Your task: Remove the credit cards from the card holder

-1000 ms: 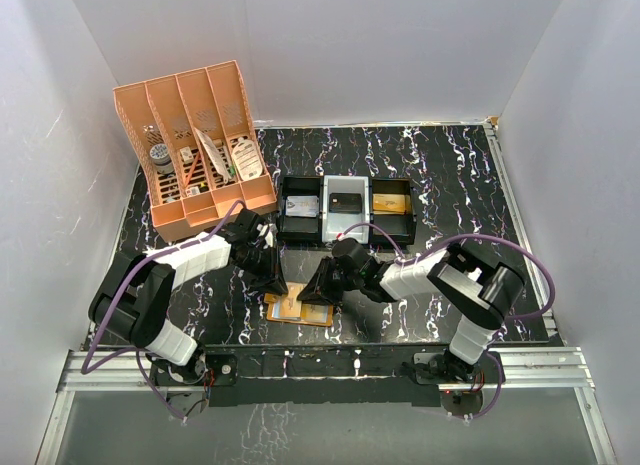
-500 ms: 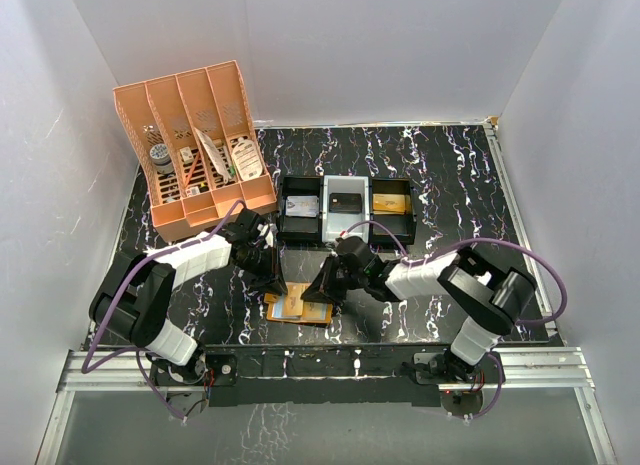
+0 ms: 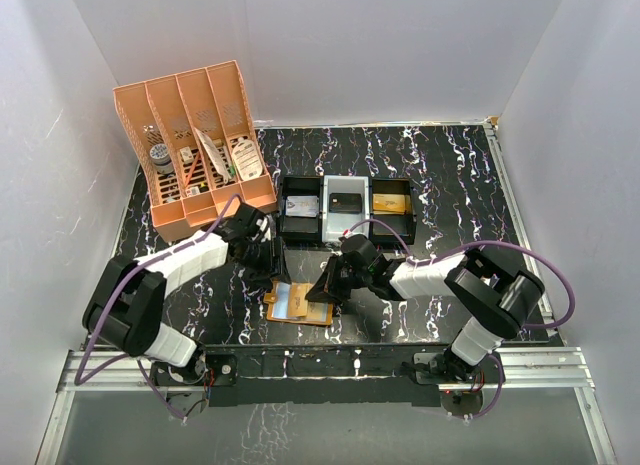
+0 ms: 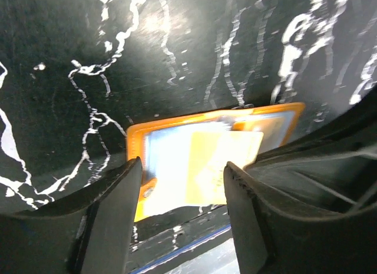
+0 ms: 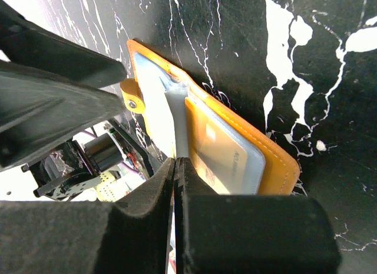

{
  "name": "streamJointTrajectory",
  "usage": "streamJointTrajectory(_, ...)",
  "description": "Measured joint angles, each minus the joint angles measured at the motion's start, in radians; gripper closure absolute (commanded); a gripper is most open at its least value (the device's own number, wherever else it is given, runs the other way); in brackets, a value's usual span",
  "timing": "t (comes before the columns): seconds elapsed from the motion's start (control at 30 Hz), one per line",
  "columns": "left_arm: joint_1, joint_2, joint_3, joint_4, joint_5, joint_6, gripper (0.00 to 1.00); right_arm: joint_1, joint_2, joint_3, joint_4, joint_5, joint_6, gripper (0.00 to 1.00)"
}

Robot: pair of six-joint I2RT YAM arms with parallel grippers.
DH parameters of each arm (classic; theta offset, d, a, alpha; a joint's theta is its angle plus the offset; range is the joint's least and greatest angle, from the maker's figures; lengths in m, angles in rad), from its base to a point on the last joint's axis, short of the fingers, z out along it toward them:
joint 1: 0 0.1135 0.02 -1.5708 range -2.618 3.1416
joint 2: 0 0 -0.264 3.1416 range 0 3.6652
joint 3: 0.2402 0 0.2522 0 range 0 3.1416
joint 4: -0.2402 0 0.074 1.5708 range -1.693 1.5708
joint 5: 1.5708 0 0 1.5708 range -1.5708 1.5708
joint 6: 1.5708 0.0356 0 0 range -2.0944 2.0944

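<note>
Top external view showed the card holder (image 3: 300, 307) lying spread open on the desk (image 3: 450, 185) just ahead of the arm bases, probably so that its pockets faced up for picking. Tucked in its panels sat the credit cards (image 5: 227, 156). The left pincer (image 4: 181, 168) hovered wide open above it, gripping nothing. The right pincer (image 5: 176, 162) was pressed closed at the fold; whether a card edge lay between its tips could not be told.

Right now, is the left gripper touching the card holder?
Cannot tell. The left wrist view shows the card holder between the open fingers of the left gripper, one overlapping its edge, but no plain contact or gap.
</note>
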Motion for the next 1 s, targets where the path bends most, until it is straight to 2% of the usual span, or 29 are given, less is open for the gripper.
streamJointTrajectory(0.13,-0.01,-0.079,0.021,0.021,-0.009,-0.023,0.4,0.0,0.006,0.0,0.002,0.0,0.0,1.0)
streamJointTrajectory(0.27,-0.015,-0.137,-0.021,0.15,0.11,-0.078,0.52,0.0,0.031,0.0,0.004,0.0,0.0,1.0)
streamJointTrajectory(0.37,-0.036,-0.097,-0.074,0.211,0.169,-0.113,0.55,0.0,0.043,0.0,0.008,0.0,0.0,1.0)
streamJointTrajectory(0.57,-0.058,-0.059,-0.13,0.173,0.148,-0.117,0.56,0.0,0.045,0.0,0.012,0.001,0.0,1.0)
streamJointTrajectory(0.73,-0.064,-0.042,-0.13,0.153,0.109,-0.108,0.66,0.0,0.053,0.0,0.033,-0.003,0.005,1.0)
streamJointTrajectory(1.0,-0.082,-0.058,-0.122,0.119,0.023,-0.105,0.71,0.0,0.055,0.0,0.037,-0.002,0.023,0.86)
